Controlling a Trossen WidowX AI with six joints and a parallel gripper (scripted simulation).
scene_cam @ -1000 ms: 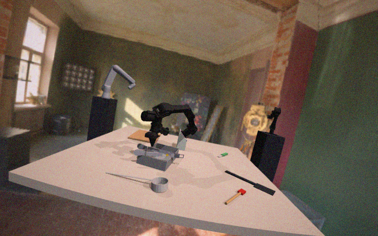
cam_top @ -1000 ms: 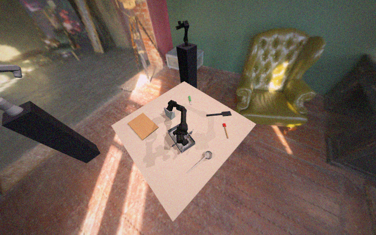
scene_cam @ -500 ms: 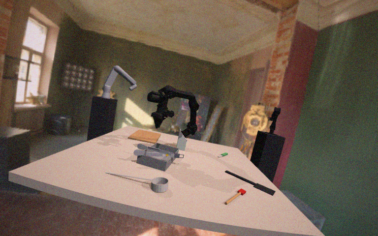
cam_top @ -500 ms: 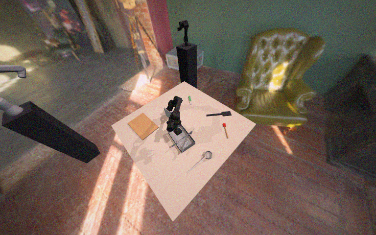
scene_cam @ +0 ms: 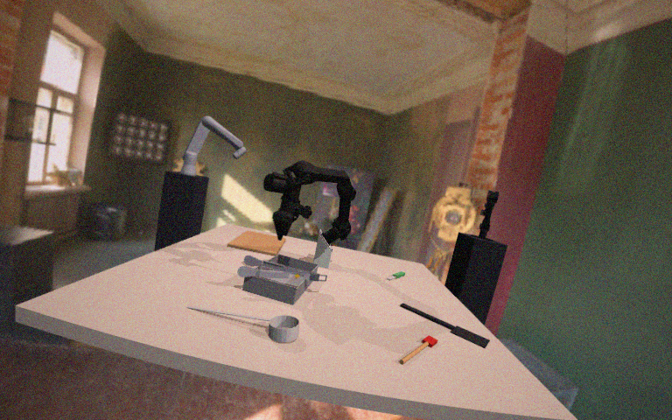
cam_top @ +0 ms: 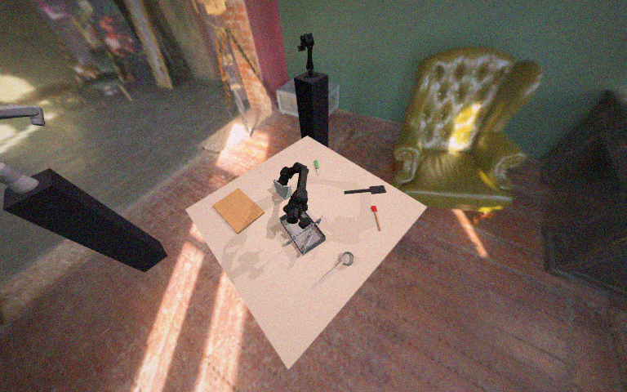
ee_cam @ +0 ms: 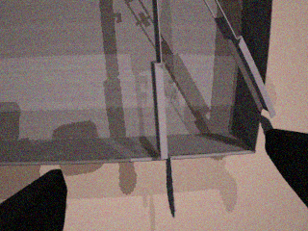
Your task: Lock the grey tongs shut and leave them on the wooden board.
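Note:
The grey tongs [cam_top: 291, 241] [scene_cam: 282, 272] [ee_cam: 161, 111] lie open across the roasting tin [cam_top: 314, 246] [scene_cam: 269, 290] [ee_cam: 72, 153]. Their two arms spread apart, with the rounded tips past one rim and the hinge end past the opposite rim. My gripper [scene_cam: 281, 238] [ee_cam: 168, 161] is wide open and empty, pointing down above the tin. In the wrist view the near tong arm lies between the fingers' lines and the far arm's tip is partly hidden by the right finger. The wooden board [cam_top: 237, 210] [scene_cam: 256, 242] lies flat beside the tin, with nothing on it.
An upright grey panel [cam_top: 282, 188] [scene_cam: 323, 252] stands near the arm's base. A ladle [cam_top: 346, 258] [scene_cam: 283, 329], a black spatula [cam_top: 378, 189] [scene_cam: 469, 336], a red-headed tool [cam_top: 374, 208] [scene_cam: 430, 341] and a small green-handled tool [cam_top: 316, 163] [scene_cam: 398, 275] lie around the table.

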